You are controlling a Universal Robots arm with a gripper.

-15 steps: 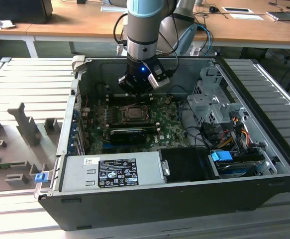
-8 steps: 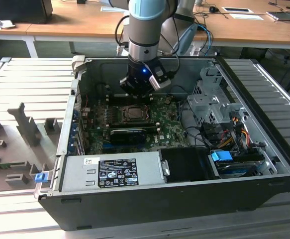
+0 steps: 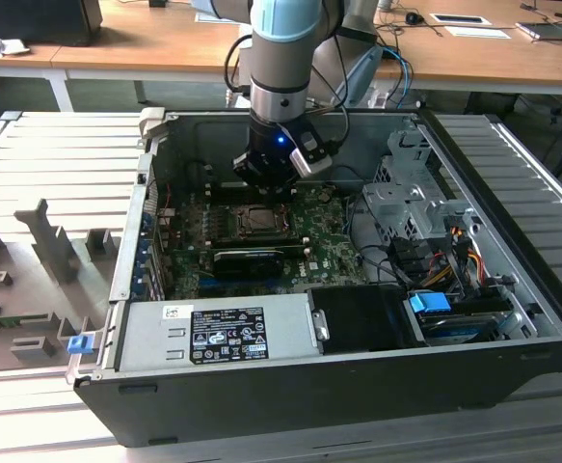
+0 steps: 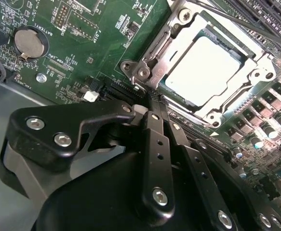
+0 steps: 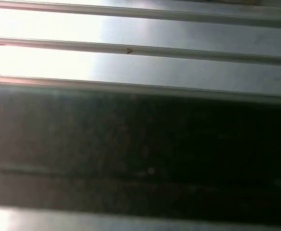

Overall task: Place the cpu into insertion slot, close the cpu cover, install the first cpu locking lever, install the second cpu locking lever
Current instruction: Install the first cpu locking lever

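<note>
The cpu lies flat in its socket on the green motherboard, its pale grey top bright in the second wrist view. The silvery cpu cover lies down around it, framing the chip. A thin wire lever runs along the socket's far side. My gripper has its black fingers pressed together, their tips at the socket's near edge beside a cover hinge screw. Nothing shows between them. In the exterior view my gripper hangs inside the open computer case, just behind the socket and cpu.
A long black card lies in front of the socket. The power supply fills the case's near side, and a drive cage with cables stands on the exterior view's right. A coin battery sits on the board. A ribbed metal table surrounds the case.
</note>
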